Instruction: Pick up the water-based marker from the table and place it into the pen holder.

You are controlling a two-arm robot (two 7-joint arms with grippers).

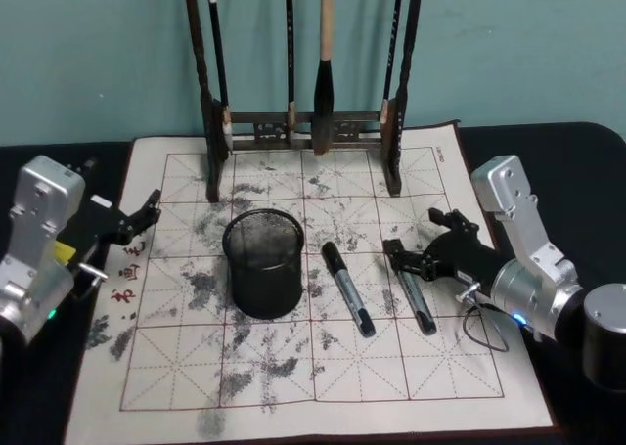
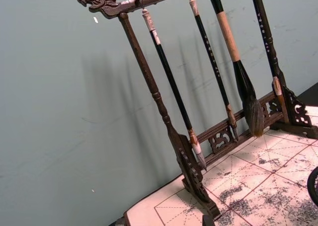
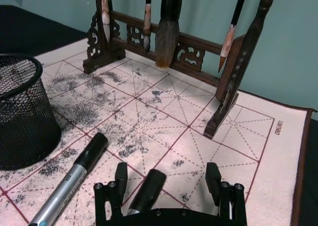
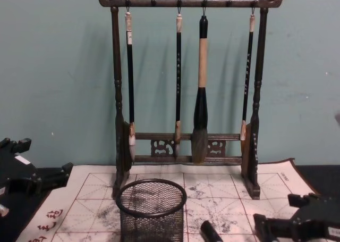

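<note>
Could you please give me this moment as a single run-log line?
phase: pre-grasp | right gripper: open, straddling marker on mat | left gripper: open, parked at mat's left edge | pen holder: upright, empty

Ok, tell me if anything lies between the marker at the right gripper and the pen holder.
Yes: a second marker lies flat on the mat between the pen holder and the marker inside the open right gripper. Lying flat, it probably won't block a lifted carry.
</note>
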